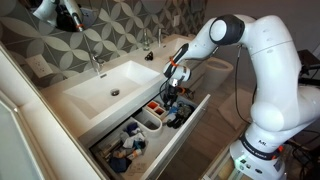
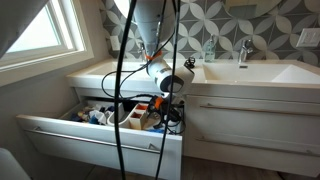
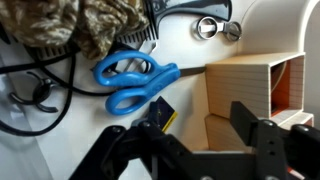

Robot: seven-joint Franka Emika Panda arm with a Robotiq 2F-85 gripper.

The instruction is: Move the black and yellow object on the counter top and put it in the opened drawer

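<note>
one pair of blue scissors (image 3: 152, 82), two basins (image 1: 120, 80), one opened drawer (image 2: 100, 135).

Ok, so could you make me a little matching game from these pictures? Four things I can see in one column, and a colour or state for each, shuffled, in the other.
Things
1. scissors
2. opened drawer
3. tap
4. box

Descriptions
A. pale wood
B. shiny chrome, standing on the counter top
C. blue handles
D. white, pulled out

Pairs: 1-C, 2-D, 3-B, 4-A.
</note>
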